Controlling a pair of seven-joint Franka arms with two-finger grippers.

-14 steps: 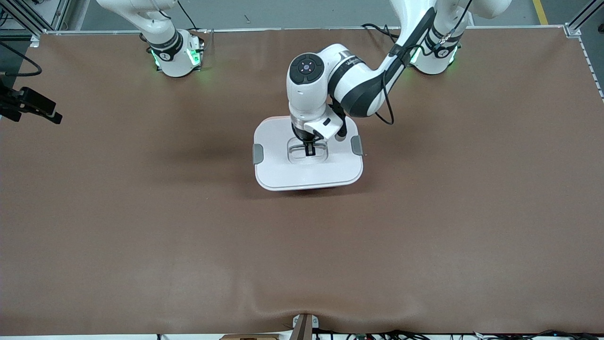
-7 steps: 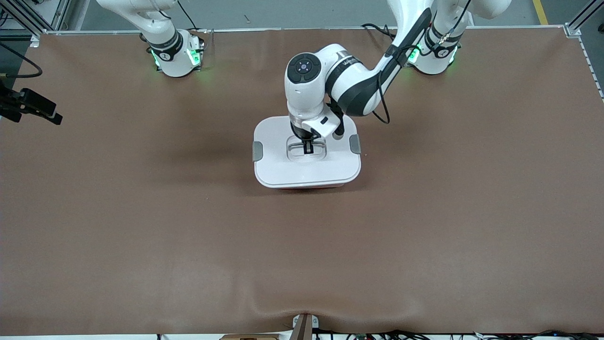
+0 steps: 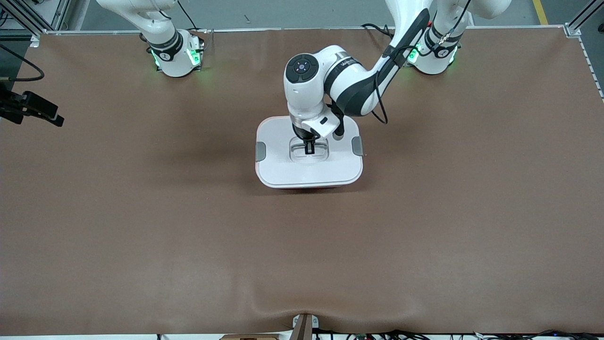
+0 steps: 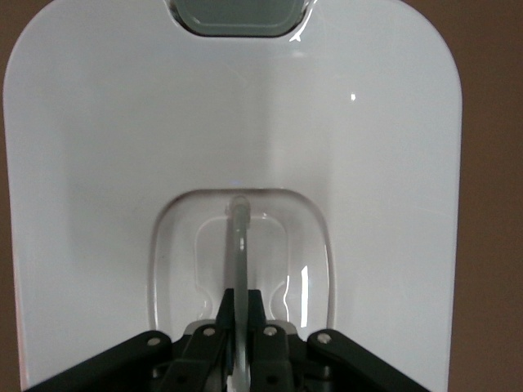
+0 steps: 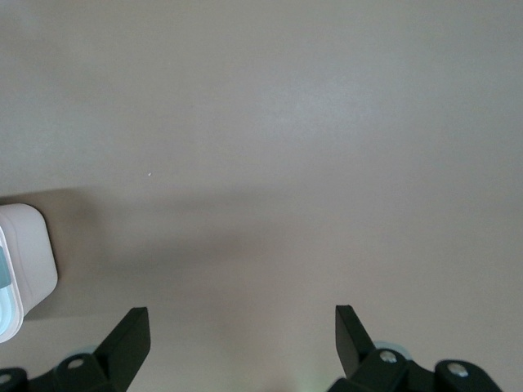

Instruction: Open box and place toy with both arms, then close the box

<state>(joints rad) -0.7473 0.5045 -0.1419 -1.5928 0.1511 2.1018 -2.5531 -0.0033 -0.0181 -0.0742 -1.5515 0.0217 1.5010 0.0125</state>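
The box's white lid (image 3: 283,165) lies over the box in the middle of the table, with a grey latch (image 3: 260,151) at each short end. Only a thin reddish strip of the box (image 3: 325,188) shows under the lid's nearer edge. My left gripper (image 3: 309,152) points straight down into the lid's recessed centre. In the left wrist view the left gripper (image 4: 242,298) is shut on the thin grey handle (image 4: 238,237). My right gripper (image 3: 59,118) waits open over the table's edge at the right arm's end. The toy is hidden.
The brown table mat (image 3: 188,236) spreads wide around the box. In the right wrist view a corner of the box lid (image 5: 24,261) shows at the frame's edge, well away from the right gripper (image 5: 237,327), which has only the mat under it.
The lid in the left gripper's grip has come down a little and shifted slightly toward the left arm's end. The right gripper has barely drifted.
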